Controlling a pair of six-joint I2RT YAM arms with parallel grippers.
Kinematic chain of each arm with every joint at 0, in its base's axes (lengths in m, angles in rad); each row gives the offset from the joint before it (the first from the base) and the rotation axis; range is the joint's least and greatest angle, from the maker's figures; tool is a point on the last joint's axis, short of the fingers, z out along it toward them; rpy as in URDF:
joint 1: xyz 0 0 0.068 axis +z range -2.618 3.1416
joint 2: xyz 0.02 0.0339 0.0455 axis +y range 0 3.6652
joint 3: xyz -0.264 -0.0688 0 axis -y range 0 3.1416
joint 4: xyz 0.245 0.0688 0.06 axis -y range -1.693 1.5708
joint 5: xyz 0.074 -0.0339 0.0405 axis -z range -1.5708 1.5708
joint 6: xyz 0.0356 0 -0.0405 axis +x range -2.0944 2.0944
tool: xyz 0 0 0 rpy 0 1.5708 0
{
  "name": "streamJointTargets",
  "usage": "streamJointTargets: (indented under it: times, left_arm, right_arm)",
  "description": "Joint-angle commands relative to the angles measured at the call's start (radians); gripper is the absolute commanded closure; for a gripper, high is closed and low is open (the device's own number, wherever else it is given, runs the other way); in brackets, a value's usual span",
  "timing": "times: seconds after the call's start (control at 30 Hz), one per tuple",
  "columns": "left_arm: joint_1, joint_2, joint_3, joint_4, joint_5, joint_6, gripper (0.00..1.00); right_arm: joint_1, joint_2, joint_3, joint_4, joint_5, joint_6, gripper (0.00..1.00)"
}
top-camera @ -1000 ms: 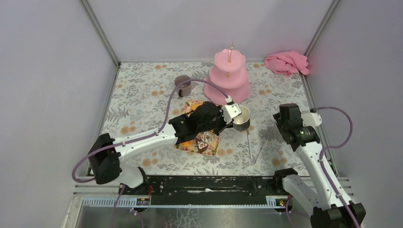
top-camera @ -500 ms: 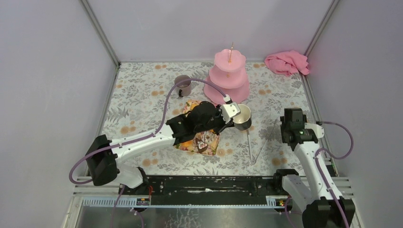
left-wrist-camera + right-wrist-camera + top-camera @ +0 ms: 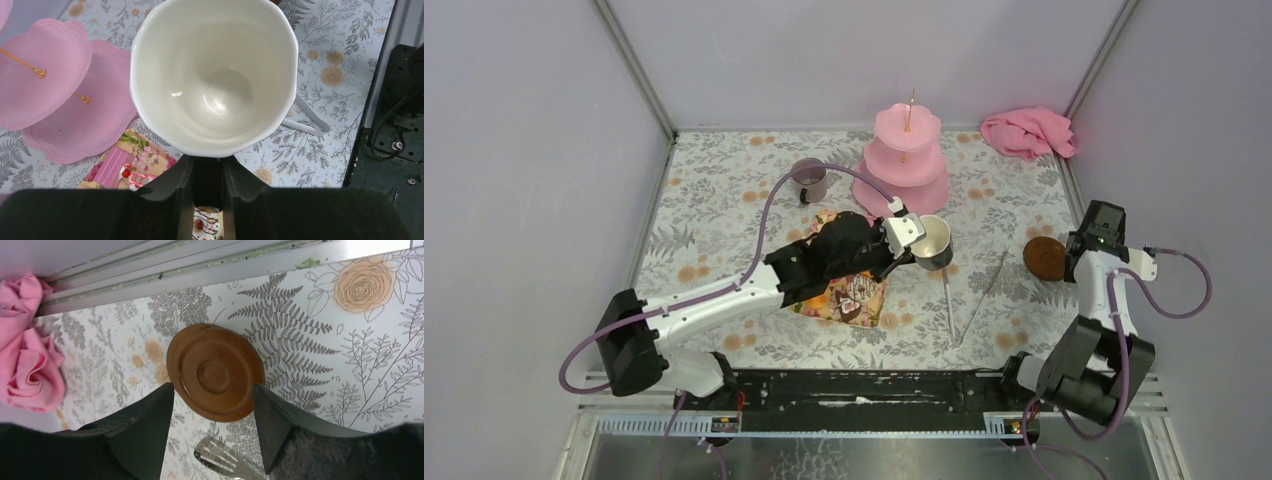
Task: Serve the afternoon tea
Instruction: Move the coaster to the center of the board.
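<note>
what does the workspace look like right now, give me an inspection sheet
surface: floral table cover, flat, no spills seen
job's things: pink three-tier stand at the back, no cakes seen on it; grey mug to its left; black mug upright and empty; toy cakes on the floral tray
clutter: pink cloth in the back right corner; tongs lying spread; brown disc near the right edge
grippers: left tool shut on black mug; right tool open astride brown disc, contact unclear
cables: left cable arcs past the grey mug; right cable loops outward
surroundings: plain walls, metal frame; nothing else seen
</note>
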Motion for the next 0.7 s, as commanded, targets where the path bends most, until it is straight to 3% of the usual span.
streamJointTargets:
  times: [0.0,0.3,0.67]
  left_arm:
    - [-0.002,-0.051,0.003,0.133,-0.001,0.01,1.0]
    - [0.006,-0.052,-0.007,0.138,-0.009,0.015,1.0]
    - [0.027,-0.046,-0.027,0.163,-0.004,0.019,1.0]
  right_arm:
    - [-0.055,0.077,0.077,0.045,-0.045,-0.058,0.34]
    - [-0.157,0.224,0.122,0.046,-0.148,-0.087,0.34]
    - [-0.177,0.376,0.182,0.052,-0.242,-0.126,0.34]
